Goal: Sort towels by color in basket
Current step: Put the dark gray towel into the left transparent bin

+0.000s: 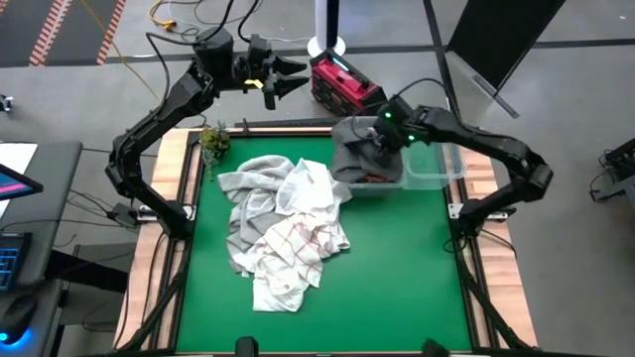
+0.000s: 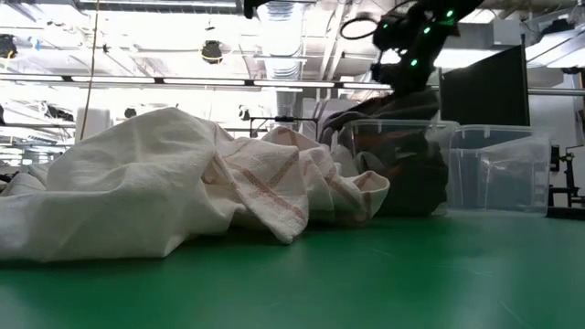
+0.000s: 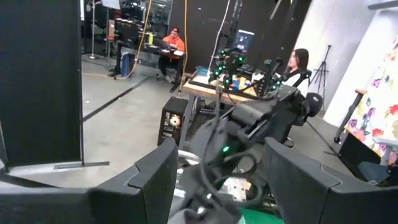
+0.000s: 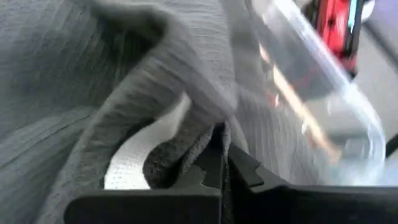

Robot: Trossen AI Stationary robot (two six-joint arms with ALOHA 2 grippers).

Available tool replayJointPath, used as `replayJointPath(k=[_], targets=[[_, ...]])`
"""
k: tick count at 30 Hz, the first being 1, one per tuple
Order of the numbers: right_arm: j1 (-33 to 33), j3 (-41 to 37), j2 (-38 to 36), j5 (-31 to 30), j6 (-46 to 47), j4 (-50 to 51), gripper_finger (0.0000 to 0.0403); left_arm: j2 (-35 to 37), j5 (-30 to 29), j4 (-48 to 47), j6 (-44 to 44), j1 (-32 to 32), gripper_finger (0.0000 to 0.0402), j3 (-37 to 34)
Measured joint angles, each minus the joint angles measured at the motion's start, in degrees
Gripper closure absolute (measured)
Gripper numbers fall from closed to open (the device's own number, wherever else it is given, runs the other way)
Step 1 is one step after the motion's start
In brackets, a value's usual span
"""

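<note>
A robotics lab: ceiling ducts [image 2: 274, 18], a cabled workbench [image 3: 236, 87], and seated people [image 3: 171, 43].

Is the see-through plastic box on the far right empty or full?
Empty. The clear plastic box on the right shows only bare walls, while the clear box beside it holds the dark grey towel.

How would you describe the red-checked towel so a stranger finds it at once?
On the green table, look at the pale towel pile left of the clear bins. The checked towel lies on its near side, the only one crossed by thin red lines.
</note>
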State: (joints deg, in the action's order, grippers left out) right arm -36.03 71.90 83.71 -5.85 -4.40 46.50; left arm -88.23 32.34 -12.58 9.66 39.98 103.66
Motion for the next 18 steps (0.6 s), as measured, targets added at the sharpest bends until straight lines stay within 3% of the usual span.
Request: replayJointPath(k=[5,13,18], targets=[[1.9,0.0,6.6,-0.3,-9.0,-3.9,0.0382,0.0,0.0,0.0,0.0,0.0,0.0178,0.0],[1.7,-2.4,19.6,-0.9,-9.5,-2.0,0.0381,0.0,0.0,0.0,0.6,0.0,0.0178,0.0],[0.7,-2.0,19.6,-0.3,-9.7,-1.3,0.0372,0.0,0.0,0.0,0.6,0.0,0.0178,0.0]])
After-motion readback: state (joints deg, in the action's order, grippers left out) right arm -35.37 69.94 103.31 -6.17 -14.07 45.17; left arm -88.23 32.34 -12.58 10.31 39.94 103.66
